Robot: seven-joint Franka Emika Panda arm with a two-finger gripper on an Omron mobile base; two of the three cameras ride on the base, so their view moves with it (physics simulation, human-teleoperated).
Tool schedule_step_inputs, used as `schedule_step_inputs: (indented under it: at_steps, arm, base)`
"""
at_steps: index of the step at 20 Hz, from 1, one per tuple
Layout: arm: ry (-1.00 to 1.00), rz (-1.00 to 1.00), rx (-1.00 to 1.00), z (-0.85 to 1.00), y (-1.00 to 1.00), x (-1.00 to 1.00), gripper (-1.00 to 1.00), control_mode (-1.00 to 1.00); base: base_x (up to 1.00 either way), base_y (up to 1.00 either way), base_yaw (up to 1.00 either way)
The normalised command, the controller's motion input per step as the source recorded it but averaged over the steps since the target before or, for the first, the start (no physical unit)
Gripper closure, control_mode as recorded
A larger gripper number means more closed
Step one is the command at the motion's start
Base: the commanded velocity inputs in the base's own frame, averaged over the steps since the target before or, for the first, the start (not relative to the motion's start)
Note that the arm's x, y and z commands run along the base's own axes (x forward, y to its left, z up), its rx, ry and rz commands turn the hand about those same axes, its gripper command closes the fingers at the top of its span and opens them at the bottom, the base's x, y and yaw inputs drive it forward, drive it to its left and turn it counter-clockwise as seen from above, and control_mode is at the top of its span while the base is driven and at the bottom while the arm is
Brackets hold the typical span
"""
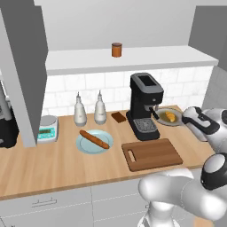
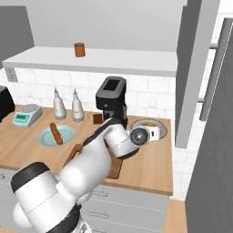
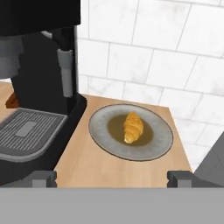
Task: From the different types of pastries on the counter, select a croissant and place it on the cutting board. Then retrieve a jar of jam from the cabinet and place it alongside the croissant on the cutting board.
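Croissant (image 3: 133, 127): golden ridged crescent, round grey plate (image 3: 162, 142).

two white bottles (image 1: 80, 111), two plates (image 1: 87, 145)

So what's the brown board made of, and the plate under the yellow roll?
The cutting board looks like wood: dark brown with a matte face and faint lengthwise grain streaks. The plate under the croissant looks like glazed ceramic or maybe metal: smooth grey, with a darker, slightly glossy middle. The rendering leaves that open.
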Motion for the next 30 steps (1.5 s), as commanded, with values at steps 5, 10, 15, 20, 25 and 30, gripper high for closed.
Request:
schedule_step_inputs:
  at_steps: [5, 10, 15, 20, 25, 30]
  arm:
    - [0.00, 0.14, 0.04, -0.02, -0.63, 0.64, -1.00, -1.00]
    - [0.00, 0.06, 0.00, -0.01, -0.09, 0.15, -1.00, -1.00]
    - [0.00, 0.20, 0.00, -0.09, -0.05, 0.22, -1.00, -1.00]
    - [0.00, 0.17, 0.00, -0.13, 0.00, 0.13, -1.00, -1.00]
    - [0.00, 0.11, 0.00, -0.05, 0.02, 0.03, -1.00, -1.00]
    - [0.00, 0.08, 0.00, -0.06, 0.01, 0.18, -1.00, -1.00]
  base:
    - [0.00, 0.00, 0.00]
    - [0.00, 0.00, 0.00]
    - [0.00, 0.00, 0.00]
    - [0.00, 0.00, 0.00]
    - [0.00, 0.00, 0.00]
    - [0.00, 0.00, 0.00]
